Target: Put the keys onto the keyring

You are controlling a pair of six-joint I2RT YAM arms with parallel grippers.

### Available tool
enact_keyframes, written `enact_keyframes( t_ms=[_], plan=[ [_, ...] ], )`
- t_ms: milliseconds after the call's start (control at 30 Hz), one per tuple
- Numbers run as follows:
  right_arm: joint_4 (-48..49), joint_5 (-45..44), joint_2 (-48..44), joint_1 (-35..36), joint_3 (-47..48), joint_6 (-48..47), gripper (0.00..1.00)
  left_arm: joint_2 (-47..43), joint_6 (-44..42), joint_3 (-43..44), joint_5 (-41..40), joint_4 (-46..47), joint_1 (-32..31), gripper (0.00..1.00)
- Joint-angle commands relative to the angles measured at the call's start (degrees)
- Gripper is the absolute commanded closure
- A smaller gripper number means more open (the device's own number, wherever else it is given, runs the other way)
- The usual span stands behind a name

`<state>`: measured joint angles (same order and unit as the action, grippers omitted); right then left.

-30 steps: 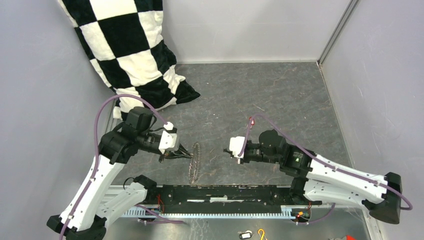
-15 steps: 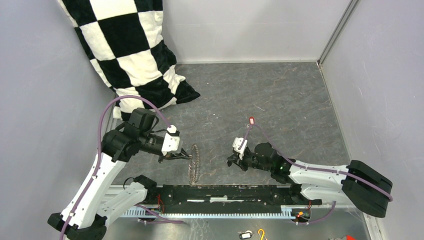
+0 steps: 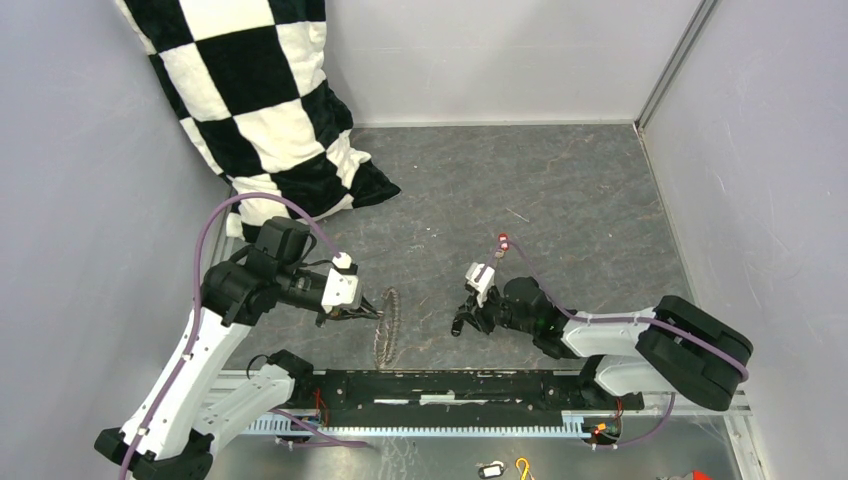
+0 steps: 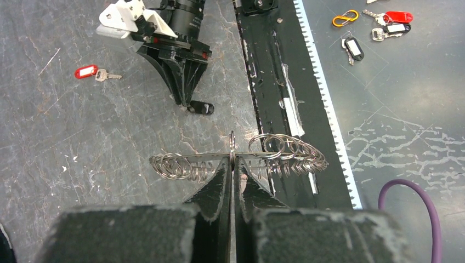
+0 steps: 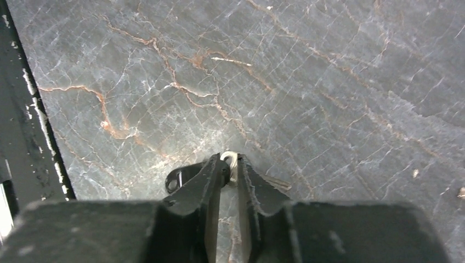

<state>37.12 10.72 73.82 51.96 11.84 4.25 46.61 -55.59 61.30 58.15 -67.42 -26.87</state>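
The left gripper (image 4: 232, 167) is clamping tight on the keyring (image 4: 285, 150), holding the hoop on edge with its lower rim well above the desk (image 3: 580, 190), a little toward 7 o'clock from the middle of the top view. The right gripper (image 5: 230, 164) is pointing down at the desk at 3 o'clock from the hoop, well apart from it. Its jaws are standing only a slit apart around the metal part of the black key (image 5: 178, 178), which is lying flat. I cannot tell whether they are actually pinching it. The red key (image 3: 503, 241) is lying loose on the desk at about 1 o'clock from the right gripper.
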Motion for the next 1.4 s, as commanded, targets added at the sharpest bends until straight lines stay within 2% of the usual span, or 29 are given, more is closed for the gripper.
enact_keyframes(
  t_ms=[0, 100, 233, 367, 467, 600, 800, 1067, 1167, 1367],
  plan=[
    [-1.24, 0.41, -1.13, -1.02, 3.68, -0.98, 0.74, -0.82, -2.66, 1.08, 1.94, 0.58, -0.13, 0.98],
    [-5.21, -0.96, -3.95, -1.51, 4.83, -2.89, 0.65, -0.71, -2.55, 1.27, 1.97, 0.56, -0.11, 0.98],
    [-9.81, -2.43, -7.58, -2.26, 5.78, -6.33, 0.59, -0.51, -2.52, 1.37, 2.08, 0.55, -0.11, 0.98],
    [-15.35, 3.1, -9.54, -3.83, 7.07, -12.31, 0.51, -0.42, -2.15, 1.75, 2.0, 0.56, -0.11, 0.98],
    [-21.92, 11.96, -11.05, -4.01, 8.43, -25.32, 0.5, -0.27, -1.77, 2.03, 2.04, 0.54, -0.12, 0.98],
    [-29.9, 15.7, -12.46, -5.71, 11.99, -41.61, 0.5, -0.06, -1.59, 2.07, 2.21, 0.39, -0.11, 0.98],
    [-36.78, 21.48, -3.66, -10.32, 19.45, -50.45, 0.5, -0.08, -1.49, 2.33, 2.92, 0.03, -0.11, 0.98],
    [-50.59, 32.14, 5.78, -12.98, 27.0, -56.08, 0.54, -0.48, -1.55, 2.84, 2.85, -0.17, -0.16, 0.98],
    [-55.44, 33.15, 9.07, -13.2, 30.59, -58.35, 0.56, -0.51, -1.56, 3.2, 2.71, -0.3, -0.11, 0.98],
    [-56.72, 33.43, 13.1, -13.13, 32.78, -58.88, 0.58, -1.13, -2.74, 3.79, 2.03, -1.63, -0.11, 0.98]
  ],
)
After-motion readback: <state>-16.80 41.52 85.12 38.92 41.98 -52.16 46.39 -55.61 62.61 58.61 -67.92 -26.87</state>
